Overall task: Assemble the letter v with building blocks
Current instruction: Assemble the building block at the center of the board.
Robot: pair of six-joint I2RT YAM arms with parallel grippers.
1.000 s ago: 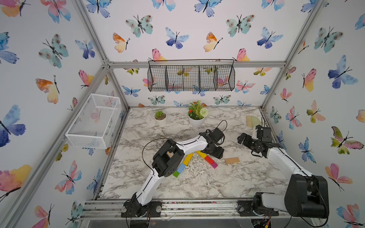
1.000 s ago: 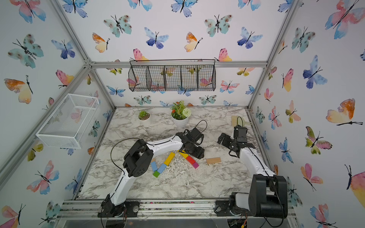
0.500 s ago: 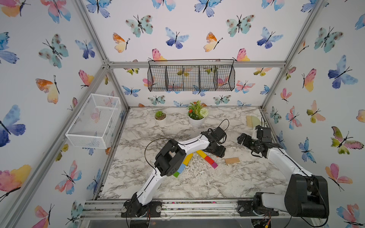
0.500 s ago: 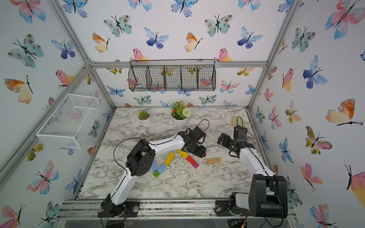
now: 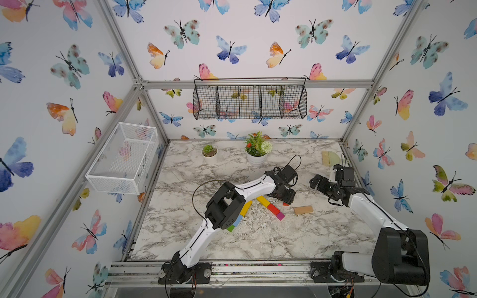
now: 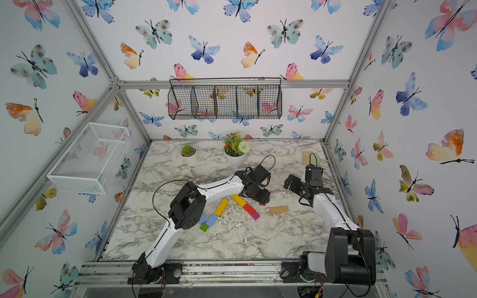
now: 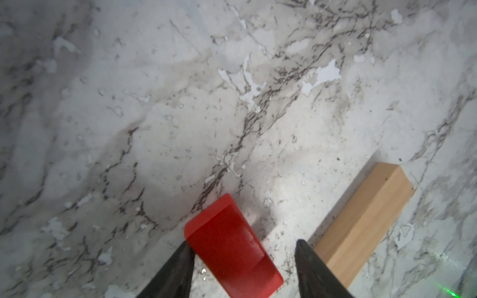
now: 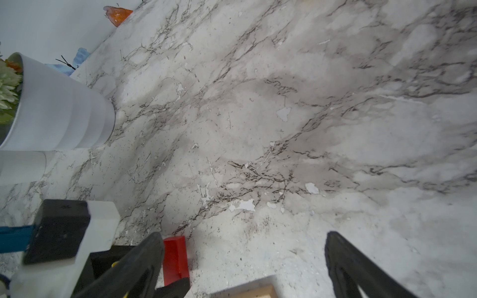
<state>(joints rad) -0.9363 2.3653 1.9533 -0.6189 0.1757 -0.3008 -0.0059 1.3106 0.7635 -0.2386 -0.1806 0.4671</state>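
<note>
1. Marble-patterned table [image 5: 180,227] inside a butterfly-papered enclosure carries the building blocks [image 6: 249,208]. One tan block [image 5: 303,209] lies flat by itself and serves as the marker for every place below.
2. Left of the tan block, in both top views, two slanted rows of flat coloured pieces lean together at their far ends. They spread apart toward the robot's side, so from the camera they read as an upside-down V.
3. The row nearer the tan block runs end to end: yellow bar [image 5: 263,200], red bar [image 5: 273,208], then a magenta cube [image 5: 280,216] at the near tip.
4. The row farther from the tan block has the other yellow bar [image 6: 222,207], a light blue bar [image 6: 211,219] and a green cube [image 6: 204,227] at the near tip. A second light blue piece [image 6: 202,218] lies beside that row, partly behind the left arm.
5. Whether the two yellow bars touch at the apex cannot be told.
6. A loose red block [image 7: 232,247] lies just left of the tan block, apart from it. The left gripper [image 7: 242,242] sits over it with its jaws partly open and straddling it. One finger [image 7: 178,271] meets the block's edge and the other stands clear, so the block is not clamped.
7. The right gripper [image 8: 244,238] is beyond the tan block and to its right, with its jaws spread wide and nothing between them.
</note>
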